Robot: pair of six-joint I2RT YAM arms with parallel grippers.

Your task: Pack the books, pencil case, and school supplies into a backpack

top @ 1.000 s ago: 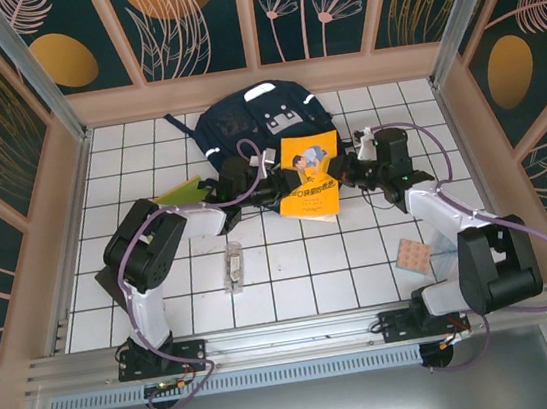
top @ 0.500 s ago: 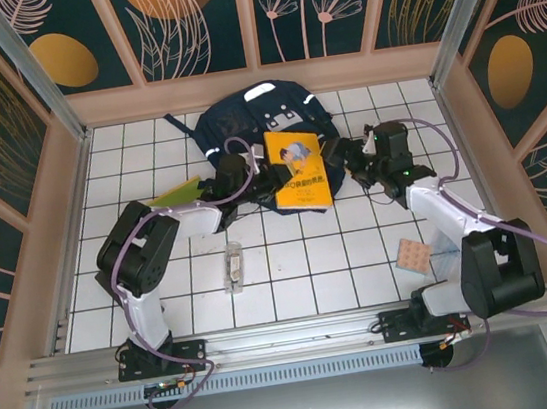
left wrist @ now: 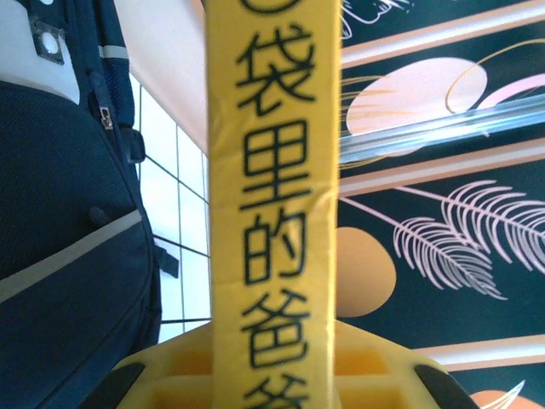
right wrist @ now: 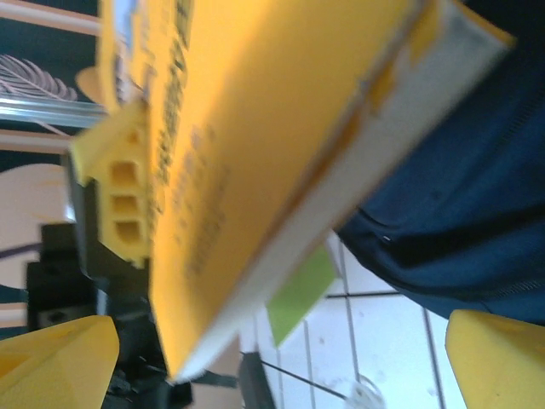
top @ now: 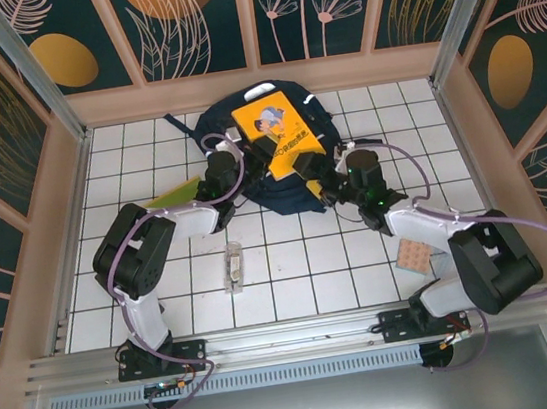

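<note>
The orange-yellow book (top: 277, 131) hangs tilted over the navy backpack (top: 212, 132). My left gripper (top: 250, 155) is shut on the book's near left edge. In the left wrist view the cover's black lettering (left wrist: 272, 170) runs up between my yellow fingers (left wrist: 170, 375), with the backpack (left wrist: 60, 256) at left. My right gripper (top: 316, 175) stands open just below the book's near right corner, holding nothing. In the right wrist view its fingertips (right wrist: 51, 362) are spread wide under the book (right wrist: 255, 128). The lime-green book (top: 179, 191) lies flat left of the backpack.
A narrow clear box (top: 232, 266) lies on the white tiles in front of the left arm. The pinkish-tan dotted pad (top: 413, 256) sits near the right arm's base. Wooden walls (top: 68, 191) ring the tiled floor. The green book (right wrist: 298, 294) shows beneath the held one.
The right gripper let go of the orange-yellow book, opened wide and dropped back toward me. The left gripper carried the book up and left, over the backpack.
</note>
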